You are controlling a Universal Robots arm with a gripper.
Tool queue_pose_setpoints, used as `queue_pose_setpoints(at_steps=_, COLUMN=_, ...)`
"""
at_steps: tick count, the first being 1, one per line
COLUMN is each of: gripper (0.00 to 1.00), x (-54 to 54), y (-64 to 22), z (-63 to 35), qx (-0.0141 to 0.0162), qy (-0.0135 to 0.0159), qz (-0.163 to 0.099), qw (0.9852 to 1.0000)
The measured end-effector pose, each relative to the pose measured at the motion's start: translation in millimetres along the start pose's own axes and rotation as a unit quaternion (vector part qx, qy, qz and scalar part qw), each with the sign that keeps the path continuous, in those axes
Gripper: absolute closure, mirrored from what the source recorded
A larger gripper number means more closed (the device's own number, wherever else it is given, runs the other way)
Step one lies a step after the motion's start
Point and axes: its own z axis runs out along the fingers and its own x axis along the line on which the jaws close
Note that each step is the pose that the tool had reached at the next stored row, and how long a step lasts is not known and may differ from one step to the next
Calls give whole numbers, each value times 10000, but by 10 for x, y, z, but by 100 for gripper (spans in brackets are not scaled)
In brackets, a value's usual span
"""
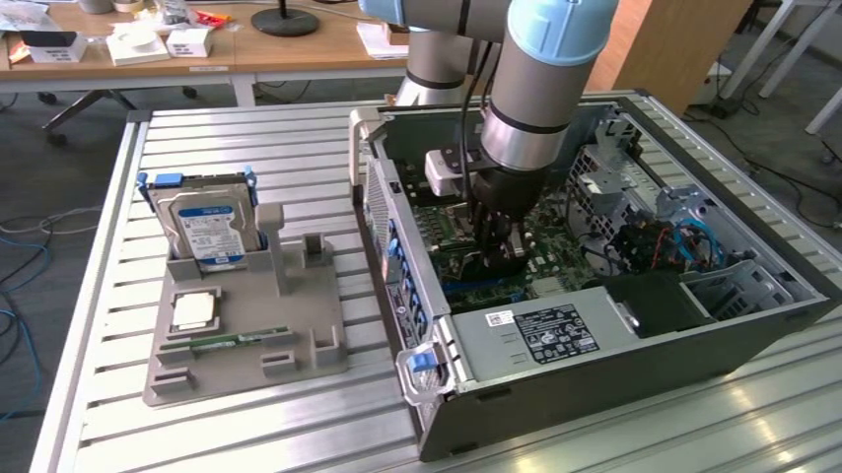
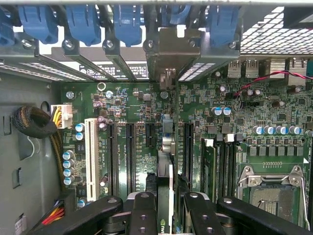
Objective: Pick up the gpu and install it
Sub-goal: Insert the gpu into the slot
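Wrist view, gripper (image 2: 168, 205) pinching gpu (image 2: 166, 147) edge-on, long axis toward rear bracket slots (image 2: 127, 58).

A slatted metal worktop (image 1: 250, 138) is carrying two things — a grey holder tray (image 1: 250, 330) is sitting toward the exterior view's left, and an open computer case (image 1: 632, 365) is lying on its side just beside it, toward the right.

The gpu (image 2: 165, 161) stands edge-on in the motherboard (image 2: 220, 127), inside the computer case (image 1: 632, 365).
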Motion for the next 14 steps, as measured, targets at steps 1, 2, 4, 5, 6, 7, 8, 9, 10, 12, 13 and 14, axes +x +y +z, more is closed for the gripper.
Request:
queue_pose_setpoints(at_steps=1, gripper=74, x=0, y=0, z=0, qx=0, qy=0, qz=0, qw=10000)
queue_pose_setpoints(at_steps=2, gripper=74, x=0, y=0, z=-1, qx=1, qy=-1, qz=0, qw=10000)
queue_pose_setpoints(at_steps=4, gripper=74, x=-1, y=0, z=-5, qx=3, qy=-3, qz=0, qw=10000)
queue_pose_setpoints(at_steps=5, gripper=74, x=-1, y=0, z=-8, qx=5, qy=-3, qz=0, qw=10000)
queue_pose_setpoints(at_steps=6, gripper=74, x=-1, y=1, z=-13, qx=6, qy=-3, qz=0, qw=10000)
queue_pose_setpoints(at_steps=7, gripper=74, x=-1, y=1, z=-19, qx=8, qy=-3, qz=0, qw=10000)
queue_pose_setpoints(at_steps=8, gripper=74, x=-1, y=1, z=-25, qx=9, qy=-1, qz=0, qw=10000)
queue_pose_setpoints(at_steps=9, gripper=74, x=-1, y=0, z=-26, qx=11, qy=-2, qz=0, qw=10000)
queue_pose_setpoints(at_steps=10, gripper=74, x=-1, y=0, z=-26, qx=11, qy=-3, qz=0, qw=10000)
queue_pose_setpoints(at_steps=12, gripper=74, x=-1, y=1, z=-28, qx=11, qy=-2, qz=0, qw=10000)
queue_pose_setpoints(at_steps=13, gripper=74, x=0, y=0, z=-28, qx=10, qy=-1, qz=0, qw=10000)
queue_pose_setpoints(at_steps=14, gripper=74, x=0, y=1, z=-28, qx=11, qy=-1, qz=0, qw=10000)
